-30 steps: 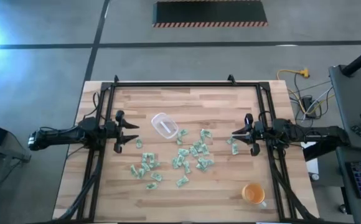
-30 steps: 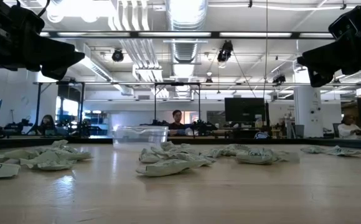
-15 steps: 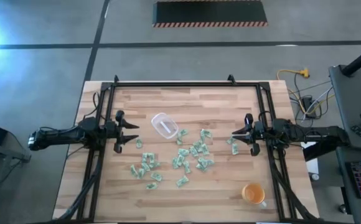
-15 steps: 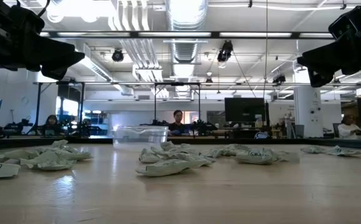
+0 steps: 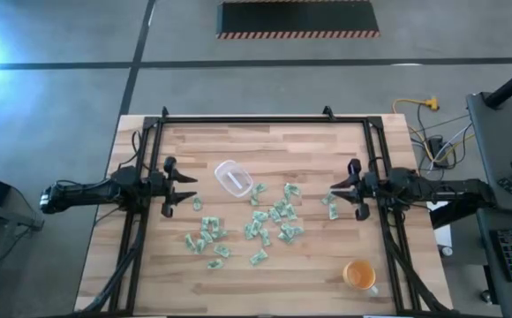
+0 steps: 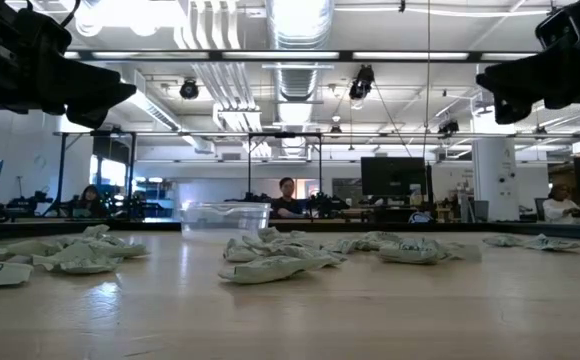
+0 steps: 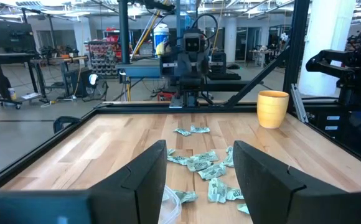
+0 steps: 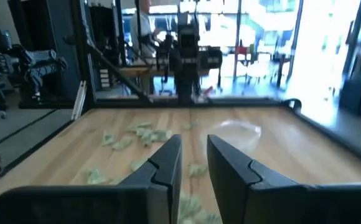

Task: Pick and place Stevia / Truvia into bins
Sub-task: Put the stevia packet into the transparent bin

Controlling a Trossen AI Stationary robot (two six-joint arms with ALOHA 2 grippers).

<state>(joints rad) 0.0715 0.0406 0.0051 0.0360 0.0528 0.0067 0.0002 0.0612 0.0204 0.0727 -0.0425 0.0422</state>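
Note:
Many pale green and white Stevia packets (image 5: pixel 274 221) lie flat and scattered over the middle of the wooden table, also in the low view (image 6: pixel 270 262) and both wrist views (image 7: pixel 202 163) (image 8: pixel 137 134). The clear tub (image 5: pixel 233 178) stands on its base just beyond them (image 6: pixel 226 216). My left gripper (image 5: pixel 190 190) hovers open above the table's left side, pointing at the tub (image 7: pixel 171 200). My right gripper (image 5: pixel 332 193) hovers open at the right side, its fingers (image 8: pixel 168 158) set fairly close together, pointing toward the packets. Neither touches anything.
An orange cup with a handle (image 5: pixel 359 276) stands near the table's near right corner (image 7: pixel 272 109). A black frame (image 5: pixel 247 119) runs along the table's edges. Bare wood lies along the far side and the near left. People sit in the room behind the table.
In the low view my right gripper has risen a little above the table. The packets, the tub and my left gripper have stayed where they were.

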